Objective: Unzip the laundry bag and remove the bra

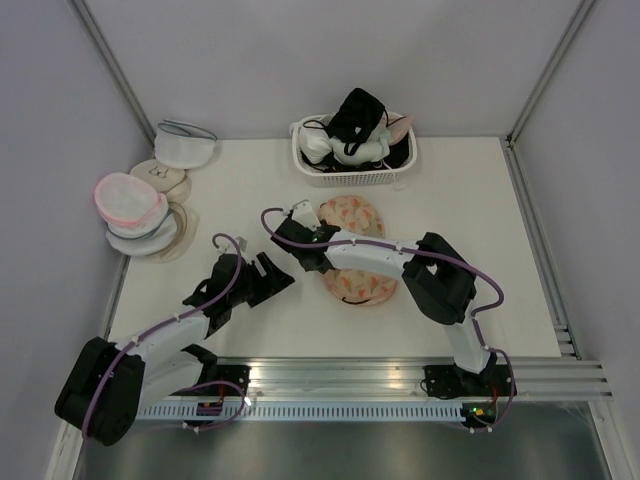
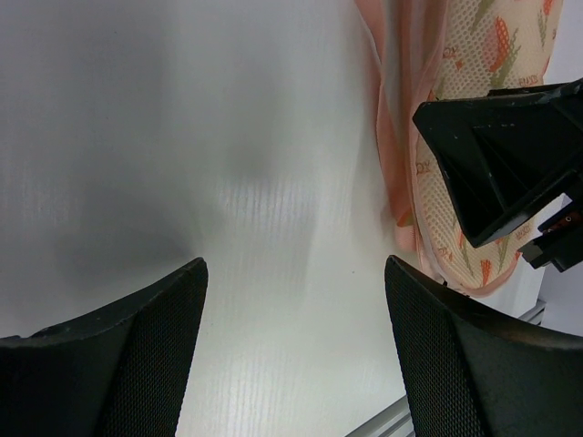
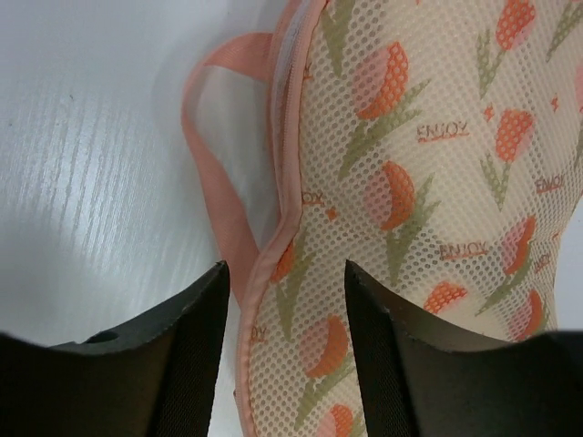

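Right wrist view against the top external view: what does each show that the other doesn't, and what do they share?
Only the right wrist view shows the mesh weave of the laundry bag, the word ENJOY among its flowers, and a peach loop beside its edge. Only the top external view shows the left end effector, open and left of the bag, the white basket of bras at the back and the round mesh bags on the left. Both show the bag, the table and the open right end effector over the bag's edge.

Bare tabletop [image 1: 240,195] lies at my left tool's [image 1: 272,275] 11 o'clock; my right arm [image 1: 370,255], over the laundry bag [image 1: 355,214], blocks 3 o'clock.
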Controlling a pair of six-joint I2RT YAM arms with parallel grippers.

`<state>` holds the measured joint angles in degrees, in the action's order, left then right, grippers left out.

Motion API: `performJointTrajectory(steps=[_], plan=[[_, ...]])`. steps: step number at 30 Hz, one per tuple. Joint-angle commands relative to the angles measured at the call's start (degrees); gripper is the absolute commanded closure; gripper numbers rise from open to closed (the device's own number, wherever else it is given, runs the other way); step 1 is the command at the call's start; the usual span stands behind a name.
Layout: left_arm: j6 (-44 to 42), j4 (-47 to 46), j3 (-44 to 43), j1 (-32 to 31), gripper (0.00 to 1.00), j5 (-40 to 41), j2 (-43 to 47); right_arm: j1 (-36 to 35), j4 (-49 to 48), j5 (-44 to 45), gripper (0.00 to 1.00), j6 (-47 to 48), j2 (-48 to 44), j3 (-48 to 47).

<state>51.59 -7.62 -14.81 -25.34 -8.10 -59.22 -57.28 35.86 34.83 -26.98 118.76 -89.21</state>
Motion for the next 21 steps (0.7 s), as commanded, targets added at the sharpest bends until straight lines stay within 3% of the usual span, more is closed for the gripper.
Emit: performJointTrajectory(steps=[1,8,9,13,21], plan=[[1.4,-2.4,-0.3,0.3,0.18,-1.2,-0.8,-0.3,1.1,0.5,0.40,-0.3,-2.1,0.1],[1.2,-2.5,-0.3,0.4,0.17,-1.2,-1.0,-0.3,1.2,-0.6,0.46,-1.3,1.4,1.7],[1.1,-2.4,-0.3,0.4,0.17,-1.2,-1.0,-0.4,1.0,-0.9,0.54,-1.7,1.6,2.1],[1.1,-2.5,-0.3,0.4,0.17,-1.2,-1.2,-0.6,-0.4,-1.5,0.70,-1.8,0.9,3.9],[1.1,-2.6,0.0,0.6,0.16,-1.5,-1.5,-0.4,-1.5,-2.5,0.70,-1.4,1.3,4.3]])
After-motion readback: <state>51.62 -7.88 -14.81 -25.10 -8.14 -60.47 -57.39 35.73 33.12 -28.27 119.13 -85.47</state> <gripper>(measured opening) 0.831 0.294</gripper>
